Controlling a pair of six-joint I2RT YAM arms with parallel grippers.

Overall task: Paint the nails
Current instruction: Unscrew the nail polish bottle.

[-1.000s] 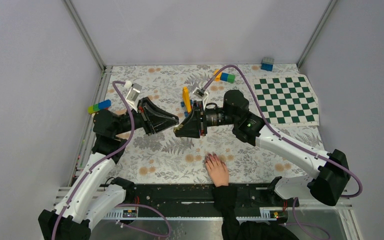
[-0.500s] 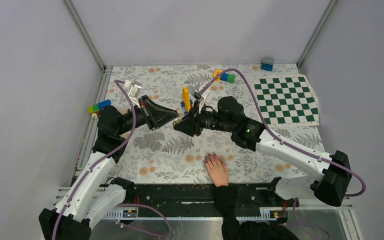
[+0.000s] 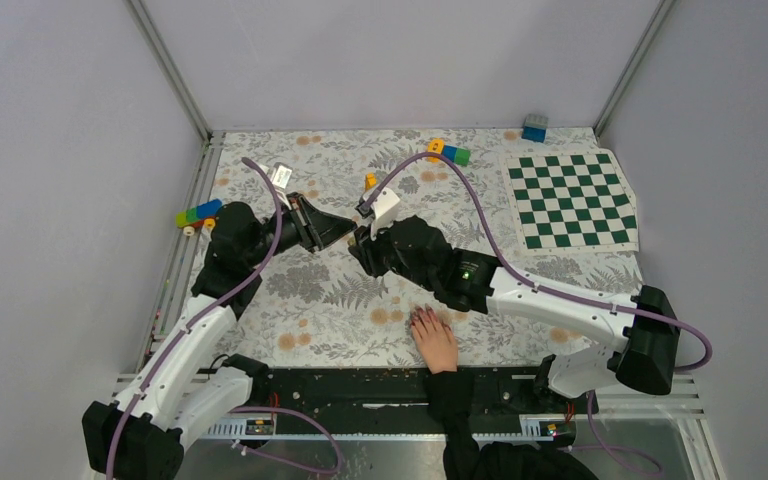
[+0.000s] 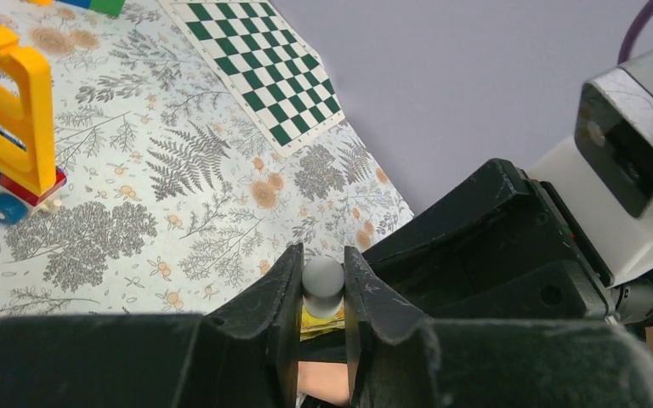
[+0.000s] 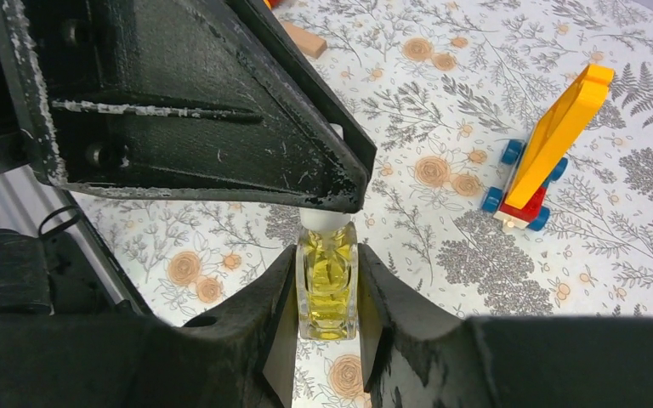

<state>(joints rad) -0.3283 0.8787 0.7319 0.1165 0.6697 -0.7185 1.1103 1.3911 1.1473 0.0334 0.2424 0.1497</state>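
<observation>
A pale hand [image 3: 437,343] in a black sleeve lies flat at the table's near edge, its dark purplish-red nails [image 3: 421,318] pointing away from me. My two grippers meet tip to tip over the middle of the table, behind the hand. My right gripper [image 5: 327,255] is shut on a small glass bottle of yellow polish [image 5: 327,291]. My left gripper [image 4: 323,259] is shut on the bottle's pale cap [image 4: 323,283], with the yellow bottle [image 4: 321,318] just below it. In the top view the left gripper [image 3: 346,231] and right gripper [image 3: 359,249] hide the bottle.
A yellow wheeled toy [image 5: 548,144] stands behind the grippers and shows in the left wrist view [image 4: 13,102] too. A green checkered mat [image 3: 572,198] lies at the back right. Toy bricks lie at the left edge [image 3: 198,212], back middle [image 3: 448,153] and back right corner [image 3: 534,127].
Both arms have swung and twisted while still joined at the bottle. The right wrist has rolled and moved left and nearer. The left wrist has moved back. The hand has not moved.
</observation>
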